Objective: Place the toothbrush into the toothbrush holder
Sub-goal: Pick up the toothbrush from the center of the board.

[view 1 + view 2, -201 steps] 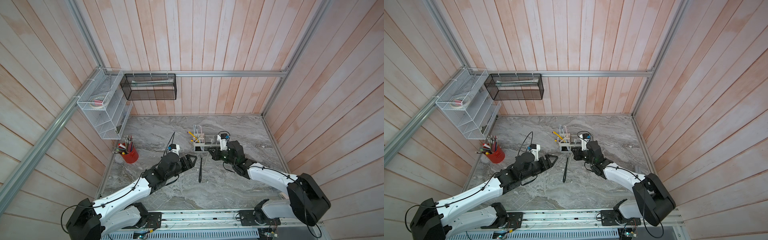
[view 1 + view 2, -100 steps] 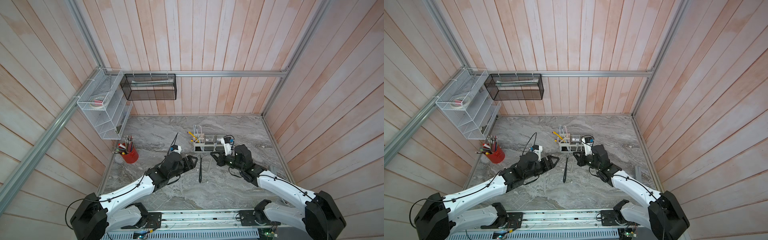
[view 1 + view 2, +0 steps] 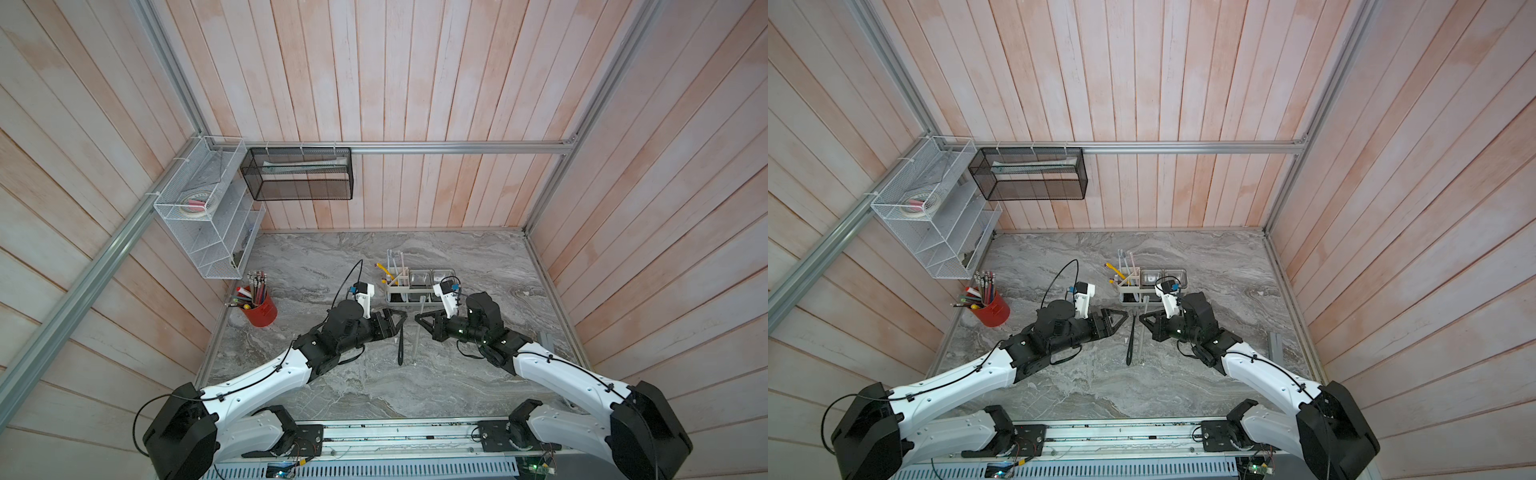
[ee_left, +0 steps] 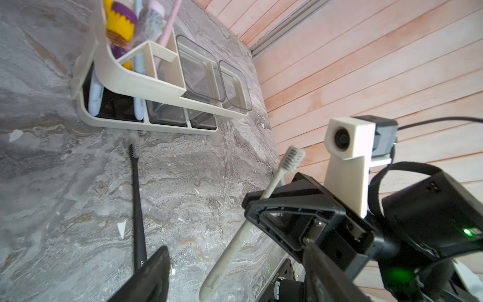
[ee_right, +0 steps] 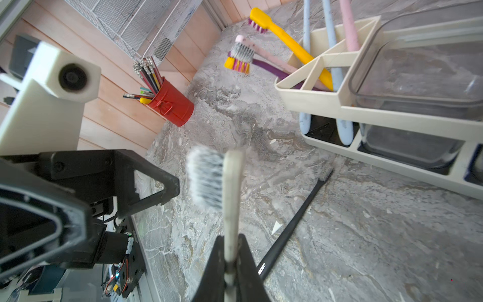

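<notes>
My right gripper (image 5: 231, 251) is shut on the handle of a cream toothbrush (image 5: 231, 196), which stands with its grey bristles up, a little above the table in front of the toothbrush holder (image 5: 313, 102). Both top views show the brush (image 3: 417, 336) (image 3: 1141, 336) just in front of the cream holder (image 3: 415, 298) (image 3: 1133, 298). A black toothbrush (image 3: 400, 345) (image 4: 137, 204) lies flat on the marble beside it. My left gripper (image 3: 404, 318) (image 4: 236, 261) is open, its tips above the black brush and close to the cream one, touching neither.
Several coloured toothbrushes (image 5: 287, 44) stand in the holder's slot section; its two clear cups (image 4: 209, 73) hold nothing. A red cup of pens (image 3: 262, 309) stands at the left, with a white wire shelf (image 3: 208, 232) and a black mesh basket (image 3: 299, 178) on the walls.
My right gripper has drawn back from the holder's front toward the table's middle with the cream brush. My left gripper has edged right, closer to it.
</notes>
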`<state>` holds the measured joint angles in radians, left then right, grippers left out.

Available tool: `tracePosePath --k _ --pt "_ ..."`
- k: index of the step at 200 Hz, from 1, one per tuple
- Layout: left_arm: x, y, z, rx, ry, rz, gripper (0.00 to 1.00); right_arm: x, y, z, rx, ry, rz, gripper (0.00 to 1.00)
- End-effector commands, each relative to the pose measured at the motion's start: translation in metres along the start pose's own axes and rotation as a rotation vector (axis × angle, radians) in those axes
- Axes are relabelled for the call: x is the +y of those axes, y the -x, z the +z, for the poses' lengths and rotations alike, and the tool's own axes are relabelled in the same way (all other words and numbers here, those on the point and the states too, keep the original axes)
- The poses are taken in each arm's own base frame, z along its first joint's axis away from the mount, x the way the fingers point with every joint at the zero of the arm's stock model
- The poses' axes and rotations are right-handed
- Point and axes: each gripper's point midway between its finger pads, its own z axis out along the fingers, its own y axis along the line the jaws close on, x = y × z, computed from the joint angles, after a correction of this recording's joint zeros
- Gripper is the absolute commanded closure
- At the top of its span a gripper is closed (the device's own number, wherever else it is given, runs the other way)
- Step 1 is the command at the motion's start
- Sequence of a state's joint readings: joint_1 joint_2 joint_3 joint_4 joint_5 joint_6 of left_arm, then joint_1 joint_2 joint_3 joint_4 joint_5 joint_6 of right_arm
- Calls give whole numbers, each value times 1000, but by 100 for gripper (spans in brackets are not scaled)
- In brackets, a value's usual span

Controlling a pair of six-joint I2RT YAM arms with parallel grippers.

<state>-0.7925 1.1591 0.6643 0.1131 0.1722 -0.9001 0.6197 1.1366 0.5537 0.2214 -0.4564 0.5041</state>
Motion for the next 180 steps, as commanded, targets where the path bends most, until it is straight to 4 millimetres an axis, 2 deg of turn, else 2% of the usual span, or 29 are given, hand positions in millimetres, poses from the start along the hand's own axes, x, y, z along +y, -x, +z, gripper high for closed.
tracePosePath --k 1,27,56,91,111,155,180 --pt "-9 3 5 8 -43 58 19 7 -16 -3 52 42 -20 100" --pt "-20 -3 8 37 -110 67 29 14 -11 -7 29 70 -10 100" --pt "-19 -4 3 13 -143 70 27 27 -14 -10 42 142 -11 100" --pt "-42 3 -9 -17 -282 39 21 33 -34 -6 121 229 10 100" --pt "-52 1 -9 4 -342 13 20 31 -35 -6 116 217 11 100" --pt "-48 -4 5 42 -336 -24 24 42 -29 -8 108 255 12 100" --pt "-44 -6 14 55 -284 -17 24 43 -36 -3 137 267 23 100"
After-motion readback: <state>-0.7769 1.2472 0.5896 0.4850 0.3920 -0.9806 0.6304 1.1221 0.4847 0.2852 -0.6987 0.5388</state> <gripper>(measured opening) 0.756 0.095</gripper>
